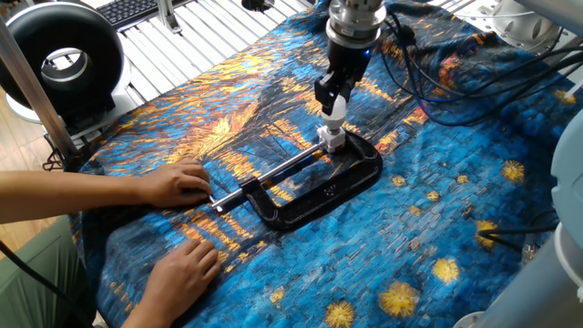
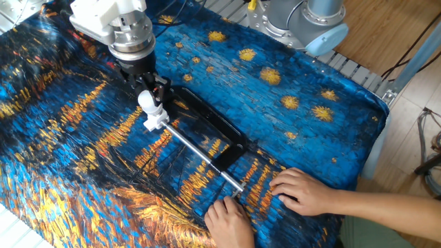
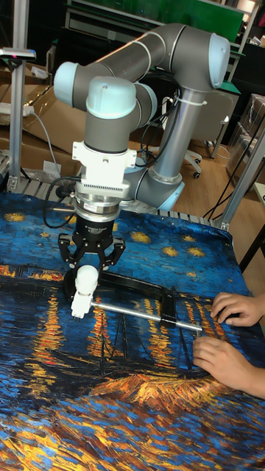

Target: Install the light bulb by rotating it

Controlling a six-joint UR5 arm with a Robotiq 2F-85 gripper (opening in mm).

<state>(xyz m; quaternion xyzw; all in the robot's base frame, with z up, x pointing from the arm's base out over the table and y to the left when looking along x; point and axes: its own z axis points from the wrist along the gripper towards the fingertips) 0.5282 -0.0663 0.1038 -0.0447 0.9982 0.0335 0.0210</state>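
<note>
Fingers (image 3: pixel 76 259) of the gripper (image 1: pixel 333 94) clamped on the light bulb (image 2: pixel 147 103), held upright just above the small white socket block (image 1: pixel 332 139), neck down and apparently touching it. Socket block pinned at one end of the black C-clamp (image 1: pixel 321 189), lying flat on the blue and orange painted cloth (image 1: pixel 437 228) with its silver screw rod (image 2: pixel 200 153) stretching toward two bare hands (image 2: pixel 303 191) pressed on the cloth near the rod's far tip

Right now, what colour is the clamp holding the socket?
Black C-clamp with a silver screw rod; clearest in one fixed view.
</note>
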